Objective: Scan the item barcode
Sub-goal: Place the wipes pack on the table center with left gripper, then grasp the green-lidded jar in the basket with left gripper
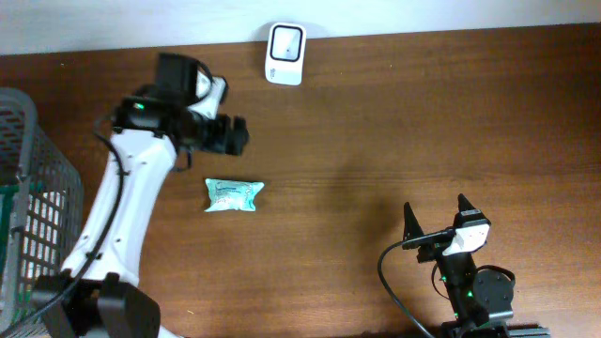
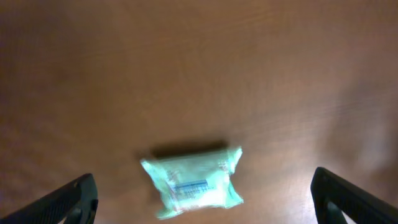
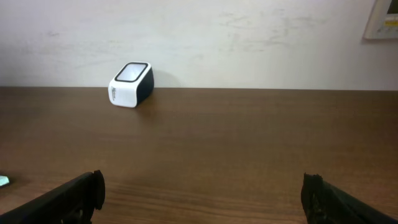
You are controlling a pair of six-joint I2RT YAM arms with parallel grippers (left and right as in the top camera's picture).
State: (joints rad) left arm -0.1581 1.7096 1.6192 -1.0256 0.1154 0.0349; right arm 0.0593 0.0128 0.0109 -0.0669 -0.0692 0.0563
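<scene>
The item, a small teal packet (image 1: 234,194), lies flat on the brown table (image 1: 394,122), left of centre. In the left wrist view the packet (image 2: 193,180) shows a blue printed barcode on its upper face. My left gripper (image 1: 237,137) hovers just behind the packet, open and empty. Its black fingers (image 2: 71,202) stand wide well above the table without touching the packet. The white barcode scanner (image 1: 285,53) stands at the far edge. My right gripper (image 1: 437,214) rests open and empty at the front right, facing the scanner (image 3: 131,84).
A grey wire basket (image 1: 28,188) stands at the table's left edge beside the left arm. A pale wall (image 3: 249,37) rises behind the scanner. A sliver of the teal packet (image 3: 3,181) shows at the left edge of the right wrist view.
</scene>
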